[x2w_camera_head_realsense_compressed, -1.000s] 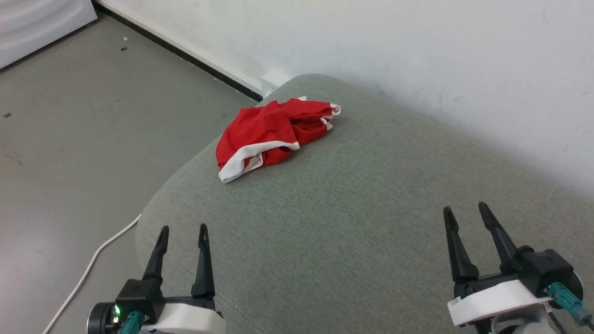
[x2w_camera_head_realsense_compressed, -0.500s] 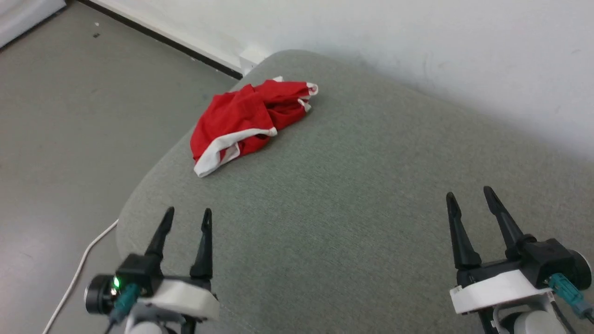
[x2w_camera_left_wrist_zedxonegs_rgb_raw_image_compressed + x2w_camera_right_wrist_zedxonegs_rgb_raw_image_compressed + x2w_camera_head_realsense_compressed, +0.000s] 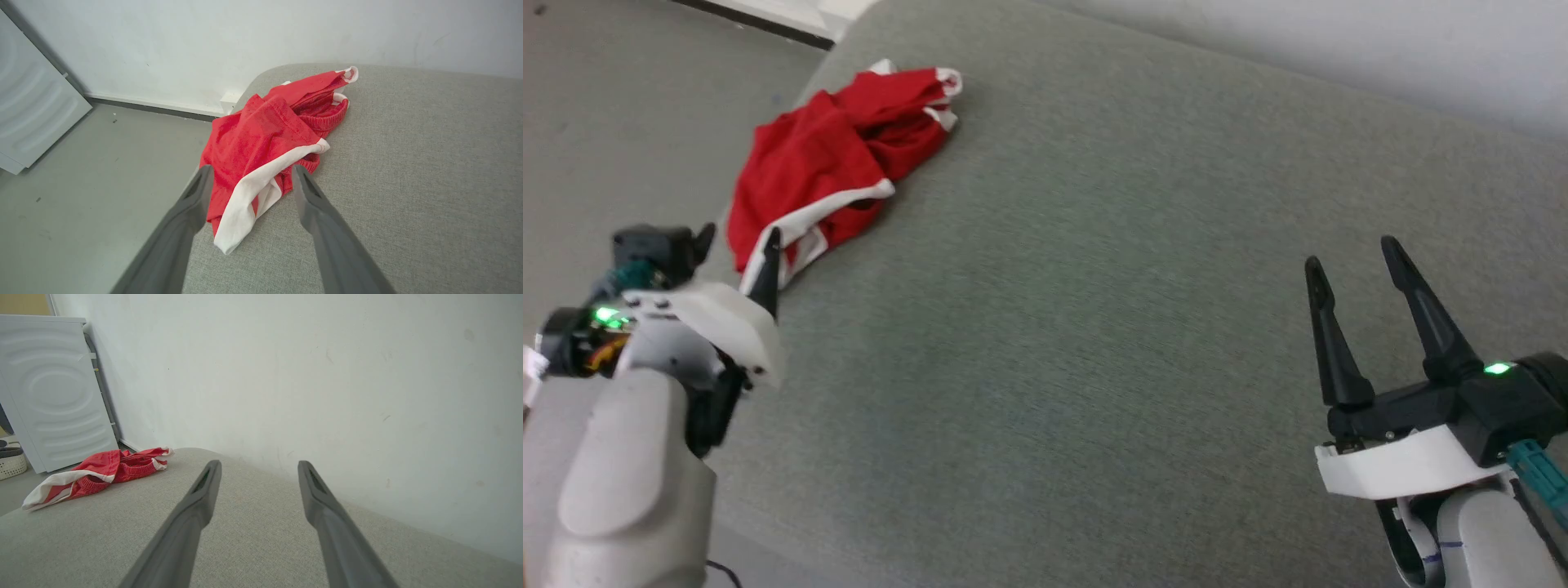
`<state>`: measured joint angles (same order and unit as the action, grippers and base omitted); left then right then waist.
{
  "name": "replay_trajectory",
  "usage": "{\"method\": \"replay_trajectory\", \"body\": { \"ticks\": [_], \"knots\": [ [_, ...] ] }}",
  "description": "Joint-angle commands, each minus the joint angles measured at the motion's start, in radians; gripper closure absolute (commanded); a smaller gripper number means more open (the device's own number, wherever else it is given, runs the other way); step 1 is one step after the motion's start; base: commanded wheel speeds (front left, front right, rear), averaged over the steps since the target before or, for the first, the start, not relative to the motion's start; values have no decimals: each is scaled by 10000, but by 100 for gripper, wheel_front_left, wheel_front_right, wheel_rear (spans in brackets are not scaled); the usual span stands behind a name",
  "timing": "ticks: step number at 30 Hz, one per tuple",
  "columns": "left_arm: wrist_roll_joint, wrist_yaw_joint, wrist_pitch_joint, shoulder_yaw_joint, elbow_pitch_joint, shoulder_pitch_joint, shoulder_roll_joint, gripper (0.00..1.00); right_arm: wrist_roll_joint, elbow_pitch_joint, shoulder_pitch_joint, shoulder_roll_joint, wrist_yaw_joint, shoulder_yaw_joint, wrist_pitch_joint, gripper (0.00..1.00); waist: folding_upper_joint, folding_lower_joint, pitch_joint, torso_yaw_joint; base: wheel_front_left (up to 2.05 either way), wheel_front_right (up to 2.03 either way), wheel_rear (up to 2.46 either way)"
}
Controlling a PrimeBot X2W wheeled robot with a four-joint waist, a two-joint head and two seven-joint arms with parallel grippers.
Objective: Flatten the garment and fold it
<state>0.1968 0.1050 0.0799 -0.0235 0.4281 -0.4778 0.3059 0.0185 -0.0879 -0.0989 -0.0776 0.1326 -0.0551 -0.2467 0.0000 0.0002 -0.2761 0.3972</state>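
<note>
Well, quite easy to lose the garment (image 3: 809,175) from here. Lies crumpled in a heap at the far left corner of the grey cushion (image 3: 1094,327), with the white hem (image 3: 241,212) reaching almost to the rounded edge, and beyond that only the floor (image 3: 621,122). Likely to slip over that edge if nudged outward or dragged sideways instead of inward. Also thin and layered, so possible to pinch several folds together and lift a knot rather than one free edge; then hard to flatten afterwards. Possible as well to come down too low and dig a fingertip into the soft cushion. Better, by my judgement, to aim at the white hem and pull toward the middle.

As for the left pincer (image 3: 252,171): spread wide, holding nothing, hanging just in front of the near end of the heap, with one finger to each side of the hem in the left wrist view. Cannot tell whether touching the cloth or just apart from it. As for the right pincer (image 3: 1349,253): also spread wide and empty, hovering over bare cushion, well apart from the garment.
</note>
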Motion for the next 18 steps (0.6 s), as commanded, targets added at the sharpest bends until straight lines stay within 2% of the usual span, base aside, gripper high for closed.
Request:
{"method": "replay_trajectory", "body": {
  "ticks": [1,8,12,18],
  "knots": [
    [138,49,126,23,168,-226,43,0,-42,-101,-171,-60,-19,-11,18,0,0,-2,-1131,-1126,0,0,0],
    [1018,231,1446,7,1920,-1947,1168,0,17,-760,-429,-243,-19,-22,107,0,0,-2,-2035,-1931,0,0,0],
    [2040,249,2253,389,2861,-2842,1521,0,66,-1039,-527,-239,-19,209,40,0,0,-2,-2482,-2270,0,0,0],
    [3132,254,4030,778,4144,-3589,1961,0,107,-1093,-581,-243,-19,311,-29,0,0,-2,-2878,-2625,0,0,0]
  ]
}}
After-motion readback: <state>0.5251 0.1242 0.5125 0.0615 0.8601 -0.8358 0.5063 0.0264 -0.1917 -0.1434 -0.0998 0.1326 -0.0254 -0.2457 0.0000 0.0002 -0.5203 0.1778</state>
